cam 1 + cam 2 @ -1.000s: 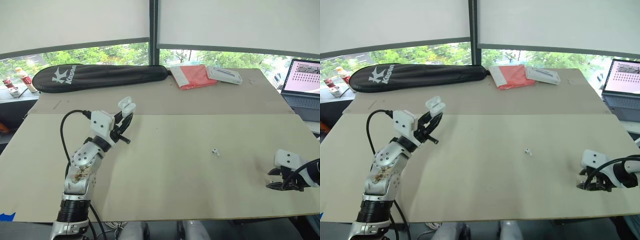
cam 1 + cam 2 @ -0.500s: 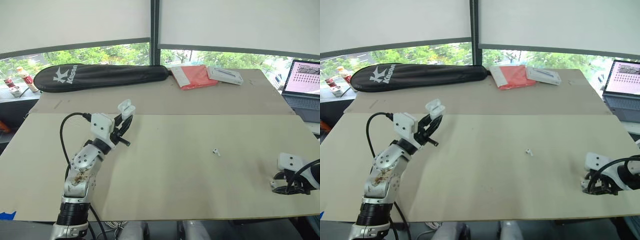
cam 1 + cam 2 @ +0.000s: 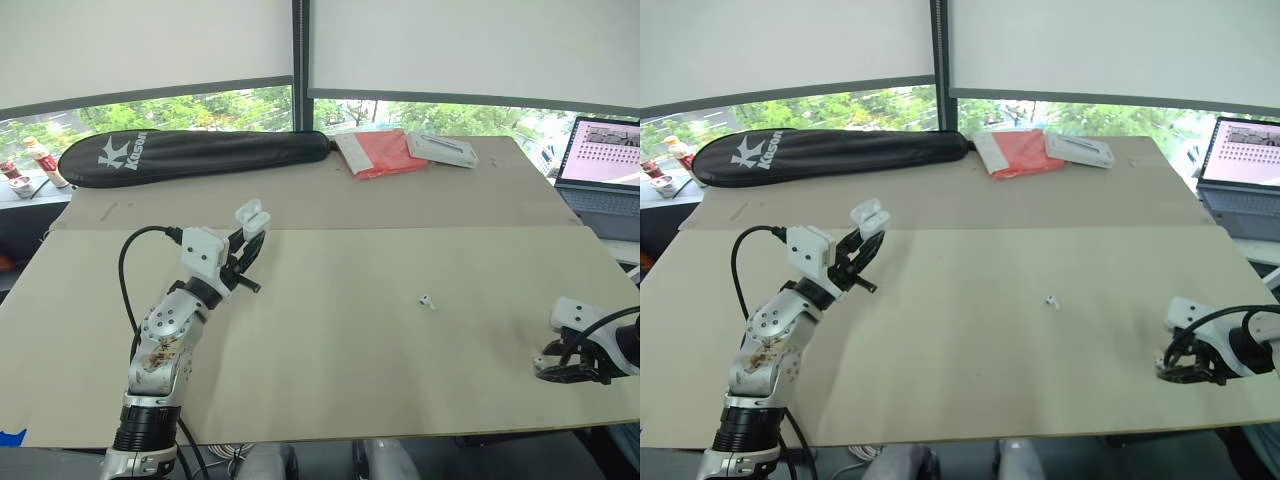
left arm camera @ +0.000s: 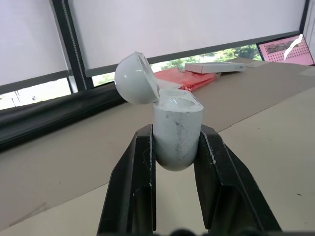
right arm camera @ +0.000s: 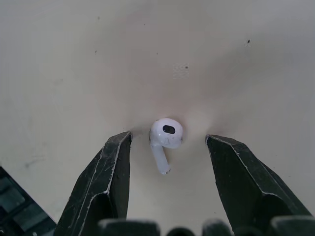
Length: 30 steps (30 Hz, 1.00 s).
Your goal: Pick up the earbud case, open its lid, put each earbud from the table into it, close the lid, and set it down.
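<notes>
the right tool (image 3: 560,368) has come down to the table (image 3: 380,380), i think, fingers wide around one earbud (image 5: 166,133), not grabbed yet. the left tool (image 3: 247,250) still squeezes the earbud case (image 4: 176,132) up high, lid (image 4: 136,78) open and ready. the other earbud (image 3: 428,300) waits mid-table.

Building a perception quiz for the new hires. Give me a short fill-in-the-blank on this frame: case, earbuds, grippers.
1. The left gripper is shut on the earbud case, whose lid stands ____.
2. The right gripper is open, with one earbud ____ its fingers, on the table.
3. Counting the other earbud near the table's middle, the earbuds lying on the table number ____.
Missing words: open; between; two.
</notes>
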Motion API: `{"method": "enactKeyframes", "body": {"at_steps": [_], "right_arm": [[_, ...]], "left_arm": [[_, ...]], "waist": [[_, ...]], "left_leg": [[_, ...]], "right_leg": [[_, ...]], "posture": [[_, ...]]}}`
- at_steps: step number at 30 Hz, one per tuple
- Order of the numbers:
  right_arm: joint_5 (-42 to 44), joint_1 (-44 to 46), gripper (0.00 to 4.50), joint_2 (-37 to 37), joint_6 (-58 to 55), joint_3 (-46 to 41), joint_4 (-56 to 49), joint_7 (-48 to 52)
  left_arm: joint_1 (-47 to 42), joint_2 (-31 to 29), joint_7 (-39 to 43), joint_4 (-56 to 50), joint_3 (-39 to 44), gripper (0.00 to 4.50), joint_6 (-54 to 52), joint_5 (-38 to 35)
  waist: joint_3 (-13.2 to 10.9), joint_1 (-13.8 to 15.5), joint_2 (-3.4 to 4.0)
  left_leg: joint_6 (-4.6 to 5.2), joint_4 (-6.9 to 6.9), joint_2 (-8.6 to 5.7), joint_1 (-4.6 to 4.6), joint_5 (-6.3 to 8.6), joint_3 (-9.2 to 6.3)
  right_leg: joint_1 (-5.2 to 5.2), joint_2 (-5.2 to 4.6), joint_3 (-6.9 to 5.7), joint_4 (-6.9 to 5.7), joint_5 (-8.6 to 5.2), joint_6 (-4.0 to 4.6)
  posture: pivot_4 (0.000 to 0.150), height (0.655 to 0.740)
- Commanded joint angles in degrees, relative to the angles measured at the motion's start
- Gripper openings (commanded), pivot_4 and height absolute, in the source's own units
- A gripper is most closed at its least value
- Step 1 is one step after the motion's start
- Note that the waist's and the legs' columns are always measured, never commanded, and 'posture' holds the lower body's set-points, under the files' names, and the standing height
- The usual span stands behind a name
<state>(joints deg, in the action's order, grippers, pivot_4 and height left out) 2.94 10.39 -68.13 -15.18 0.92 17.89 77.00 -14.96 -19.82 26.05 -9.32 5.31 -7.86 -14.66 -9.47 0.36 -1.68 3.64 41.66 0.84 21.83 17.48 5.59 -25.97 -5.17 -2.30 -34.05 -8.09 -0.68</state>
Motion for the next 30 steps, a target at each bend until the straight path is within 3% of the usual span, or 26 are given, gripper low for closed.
{"method": "enactKeyframes", "body": {"at_steps": [1,15,26,30], "right_arm": [[1.3,0.8,2.69,0.8,-2.0,-0.1,-1.2,0.6],[2.0,3.2,2.69,1.9,-5.9,0.3,-1.7,1.5],[-2.1,1.3,2.69,0.1,0.3,1.9,1.3,1.2],[-2.2,1.6,1.56,0.5,-0.2,1.9,1.8,1.5]], "left_arm": [[-0.2,-0.3,0.1,-2.5,0.4,0.56,0.3,-0.5],[-0.4,-0.3,0.0,-2.0,0.5,0.56,0.5,-0.3],[-0.4,-0.6,0.4,-1.5,0.1,0.56,0.9,0.2],[-0.4,-0.5,0.5,-1.2,-0.1,0.56,1.0,0.4]], "waist": [[0.0,0.0,0.00],[0.0,-0.1,0.00],[0.0,0.3,0.00],[0.0,0.4,0.00]], "left_leg": [[-0.02,0.00,0.01,-0.01,-0.01,0.00],[-0.09,0.00,0.03,-0.04,-0.08,0.01],[-0.08,0.00,0.02,-0.01,-0.08,0.01],[-0.05,0.00,0.00,0.00,-0.10,0.01]], "right_leg": [[0.00,0.01,0.00,0.00,-0.01,-0.02],[-0.01,0.03,0.01,-0.03,-0.02,-0.03],[-0.02,0.01,0.00,0.00,-0.02,-0.04],[-0.01,-0.01,0.00,0.00,-0.03,-0.02]], "posture": [[0.150,0.7400],[0.150,0.7400],[0.150,0.7400],[0.150,0.7400]]}}
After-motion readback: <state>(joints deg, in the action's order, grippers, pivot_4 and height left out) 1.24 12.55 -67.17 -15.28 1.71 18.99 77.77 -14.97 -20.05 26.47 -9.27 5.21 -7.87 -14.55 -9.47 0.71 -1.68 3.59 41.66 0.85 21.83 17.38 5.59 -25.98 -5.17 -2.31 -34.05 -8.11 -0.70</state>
